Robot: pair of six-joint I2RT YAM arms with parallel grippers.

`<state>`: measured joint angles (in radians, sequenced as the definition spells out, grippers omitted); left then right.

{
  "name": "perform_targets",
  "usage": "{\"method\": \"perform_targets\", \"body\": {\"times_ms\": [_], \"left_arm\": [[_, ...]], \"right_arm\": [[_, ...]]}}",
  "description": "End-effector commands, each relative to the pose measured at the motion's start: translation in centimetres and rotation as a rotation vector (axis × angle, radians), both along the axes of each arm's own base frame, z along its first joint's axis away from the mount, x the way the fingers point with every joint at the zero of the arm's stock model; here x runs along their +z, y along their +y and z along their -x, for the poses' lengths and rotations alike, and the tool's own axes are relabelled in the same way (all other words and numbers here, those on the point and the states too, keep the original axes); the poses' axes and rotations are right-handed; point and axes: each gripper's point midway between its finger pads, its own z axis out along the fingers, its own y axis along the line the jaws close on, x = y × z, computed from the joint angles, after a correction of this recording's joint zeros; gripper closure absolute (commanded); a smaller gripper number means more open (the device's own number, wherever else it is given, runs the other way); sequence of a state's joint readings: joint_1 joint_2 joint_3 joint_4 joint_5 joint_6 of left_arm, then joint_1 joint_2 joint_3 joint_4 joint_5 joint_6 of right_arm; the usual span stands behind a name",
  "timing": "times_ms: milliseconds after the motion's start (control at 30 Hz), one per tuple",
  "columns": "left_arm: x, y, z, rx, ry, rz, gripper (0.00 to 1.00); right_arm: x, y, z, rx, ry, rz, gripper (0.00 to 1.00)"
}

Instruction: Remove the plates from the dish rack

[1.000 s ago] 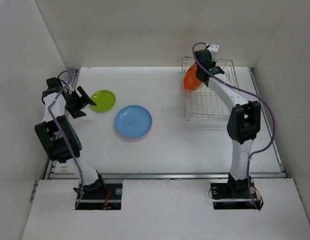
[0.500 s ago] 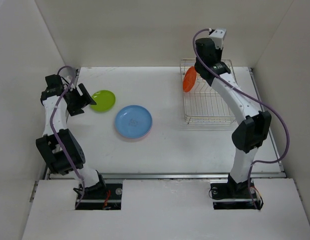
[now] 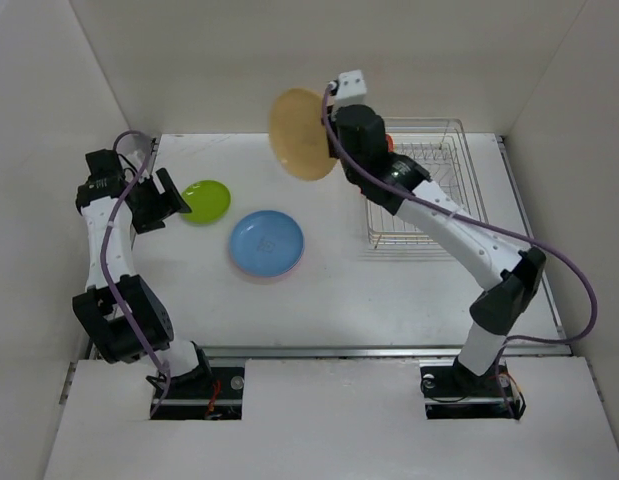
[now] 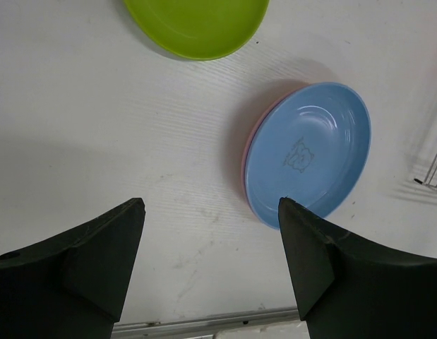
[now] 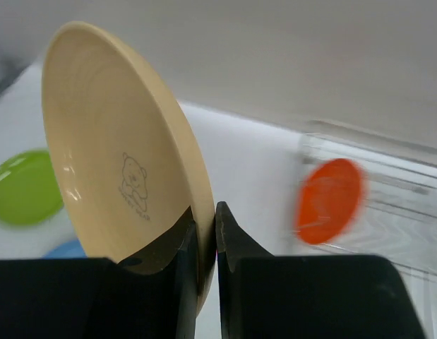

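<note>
My right gripper (image 3: 332, 140) is shut on the rim of the cream-yellow plate (image 3: 301, 134) and holds it on edge high in the air, left of the dish rack (image 3: 429, 215). The right wrist view shows its fingers (image 5: 205, 215) pinching that plate (image 5: 119, 162). The orange plate (image 5: 329, 200) stands in the rack (image 5: 402, 212). The blue plate (image 3: 266, 243) lies on the pink plate (image 4: 248, 152) mid-table. The lime green plate (image 3: 206, 200) lies left of them. My left gripper (image 3: 167, 200) is open and empty beside the green plate. The left wrist view (image 4: 211, 212) shows the blue plate (image 4: 310, 152) and the green plate (image 4: 197, 25).
White walls enclose the table at the back and on both sides. A metal rail (image 3: 329, 351) runs along the near edge. A corner of the rack (image 4: 433, 162) shows at the right of the left wrist view.
My right arm has risen from the rack and swung left, now with the cream-yellow plate in its fingers. The orange plate stays in the rack. My left arm has barely moved.
</note>
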<state>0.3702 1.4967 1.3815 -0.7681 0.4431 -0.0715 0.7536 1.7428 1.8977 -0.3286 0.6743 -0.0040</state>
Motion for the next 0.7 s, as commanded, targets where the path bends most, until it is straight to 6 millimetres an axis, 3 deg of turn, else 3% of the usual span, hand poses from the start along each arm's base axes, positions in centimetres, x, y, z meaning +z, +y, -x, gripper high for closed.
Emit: {"method": "perform_targets", "body": {"times_ms": [0,33,133,167,233,400,533,633,667], "left_arm": [[1.4,-0.1,1.2,-0.014,-0.022,-0.033,0.26],[1.3,0.1,1.2,-0.007,-0.017,-0.044,0.26],[0.9,0.4,1.7,-0.002,-0.004,-0.065,0.26],[0.8,0.4,1.9,-0.011,0.002,-0.068,0.26],[0.8,0.5,1.9,-0.006,0.006,-0.075,0.26],[0.7,0.5,2.1,-0.014,0.013,-0.077,0.26],[0.6,0.4,2.3,-0.014,0.021,-0.074,0.26],[0.3,0.4,2.3,-0.014,0.030,-0.070,0.26],[0.3,0.4,2.3,-0.014,0.030,-0.070,0.26]], "right_arm": [[-6.6,10.4,1.6,0.487,0.197,-0.093,1.00],[-9.3,12.0,1.5,0.527,0.262,-0.103,1.00],[-12.4,15.2,2.8,0.681,0.361,-0.138,1.00],[-14.8,16.1,2.9,0.707,0.414,-0.137,1.00],[-16.3,17.5,3.8,0.784,0.470,-0.158,1.00],[-22.0,18.1,3.9,0.775,0.592,-0.153,1.00],[-24.5,17.5,3.8,0.778,0.656,-0.152,0.99],[-27.0,16.6,4.1,0.756,0.738,-0.132,0.80],[-28.0,16.4,4.3,0.753,0.763,-0.114,0.63]]}}
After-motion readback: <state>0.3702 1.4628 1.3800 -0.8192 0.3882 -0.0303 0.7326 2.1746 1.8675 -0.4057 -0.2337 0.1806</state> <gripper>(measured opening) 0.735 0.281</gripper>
